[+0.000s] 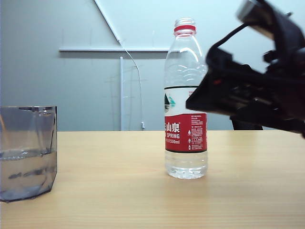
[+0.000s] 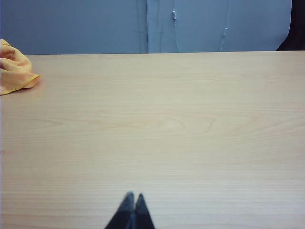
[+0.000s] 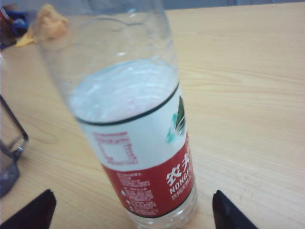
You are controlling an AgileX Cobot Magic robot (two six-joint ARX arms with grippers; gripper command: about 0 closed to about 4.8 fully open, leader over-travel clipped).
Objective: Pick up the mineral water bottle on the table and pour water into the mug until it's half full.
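The mineral water bottle (image 1: 186, 95) stands upright on the table (image 1: 119, 191), uncapped, red ring at its neck, with water (image 3: 124, 90) up to about the label's top edge. At the far left sits the smoky-grey faceted mug (image 1: 27, 152), water (image 1: 26, 171) filling roughly its lower half. My right gripper (image 1: 205, 98) hangs raised beside the bottle's right side, open. In the right wrist view the bottle (image 3: 138, 143) stands between the right gripper's (image 3: 132, 210) wide-spread fingertips (image 3: 35, 210), untouched, and the mug's (image 3: 9, 157) edge shows beside it. My left gripper (image 2: 133, 196) is shut over bare table.
An orange cloth (image 2: 14, 67) lies crumpled on the table at the far side, also seen beyond the bottle as the orange cloth (image 3: 47, 21) in the right wrist view. A grey wall with a cable (image 1: 138, 81) backs the table.
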